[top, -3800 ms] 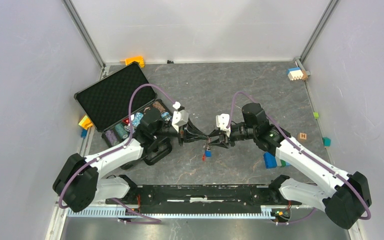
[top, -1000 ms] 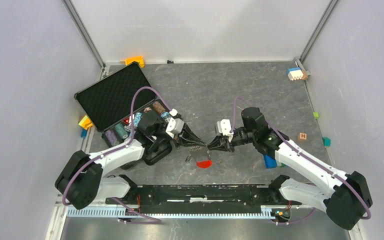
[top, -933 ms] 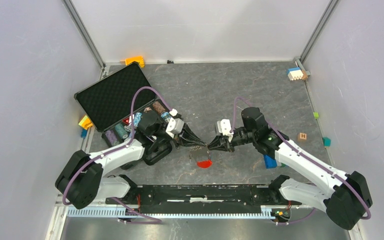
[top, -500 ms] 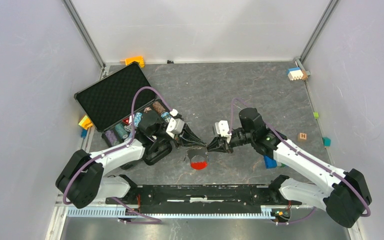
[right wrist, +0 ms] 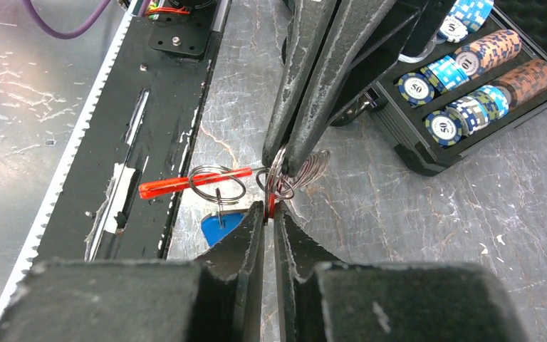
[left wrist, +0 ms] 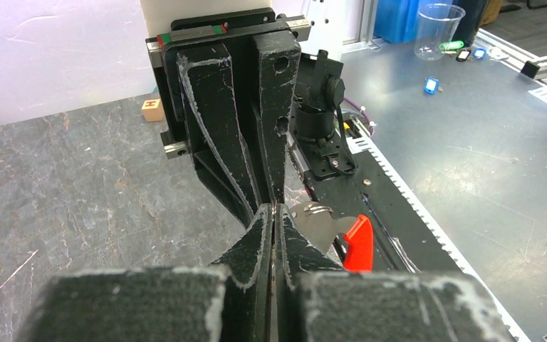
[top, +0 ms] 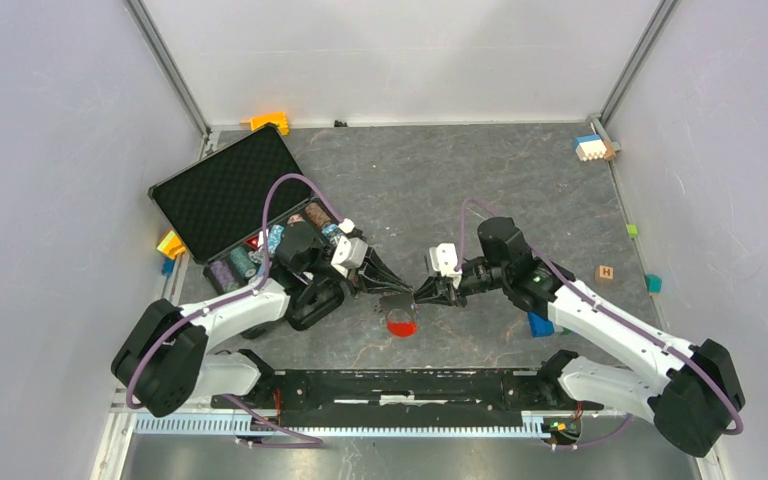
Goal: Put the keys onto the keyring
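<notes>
My left gripper (top: 401, 292) and right gripper (top: 418, 296) meet tip to tip above the table near its front edge. The left gripper (left wrist: 274, 217) is shut on the keyring's small metal ring (right wrist: 281, 179). The grey strap (right wrist: 315, 168) curls beside the ring. The long red clip (right wrist: 185, 183) hangs out to the side and shows red below the tips in the top view (top: 400, 326). The right gripper (right wrist: 269, 210) is shut on the red key (right wrist: 271, 206), only a red sliver of it showing, right at the small ring. The blue key (right wrist: 221, 226) hangs from a second ring (right wrist: 217, 184) by the clip.
An open black case (top: 222, 190) with poker chips (right wrist: 463, 78) lies just left of the left arm. A blue block (top: 539, 320) and a wooden letter block (top: 605, 272) lie on either side of the right arm. Small coloured blocks sit along the walls. The black base rail (top: 410, 385) runs below.
The left gripper stays shut and the right has closed; both stay tip to tip and have drifted slightly toward the front edge. The hanging red clip has moved a little that way with them.
</notes>
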`<state>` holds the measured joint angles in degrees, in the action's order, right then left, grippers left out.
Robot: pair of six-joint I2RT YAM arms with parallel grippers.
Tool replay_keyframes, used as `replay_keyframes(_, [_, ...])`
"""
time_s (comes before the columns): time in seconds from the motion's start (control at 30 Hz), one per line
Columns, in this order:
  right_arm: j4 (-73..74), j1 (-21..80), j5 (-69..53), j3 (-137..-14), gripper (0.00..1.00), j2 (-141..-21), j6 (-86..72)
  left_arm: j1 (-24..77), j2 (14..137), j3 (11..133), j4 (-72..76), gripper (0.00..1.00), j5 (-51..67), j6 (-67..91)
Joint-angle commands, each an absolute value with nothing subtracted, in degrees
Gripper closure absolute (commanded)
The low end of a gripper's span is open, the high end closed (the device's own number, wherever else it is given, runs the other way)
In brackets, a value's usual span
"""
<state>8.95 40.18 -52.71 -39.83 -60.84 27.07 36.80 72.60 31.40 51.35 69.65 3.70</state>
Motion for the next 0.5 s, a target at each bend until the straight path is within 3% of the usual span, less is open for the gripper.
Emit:
replay_keyframes(0.0, [10.8,40.5,-51.3,-41.0,0.85,-58.9,29.1,36.2,71.2,31.0,58.3,0.98,70.7,6.3])
replay_keyframes(0.27, [15.2,40.2,-50.2,-42.8,0.53,-56.8,33.2,36.0,71.3,30.6,61.1,0.98,71.1,8.5])
replay_keyframes(0.47, [17.0,38.8,-49.0,-45.6,0.53,-54.1,34.0,35.9,71.3,30.2,62.1,0.98,71.2,8.7])
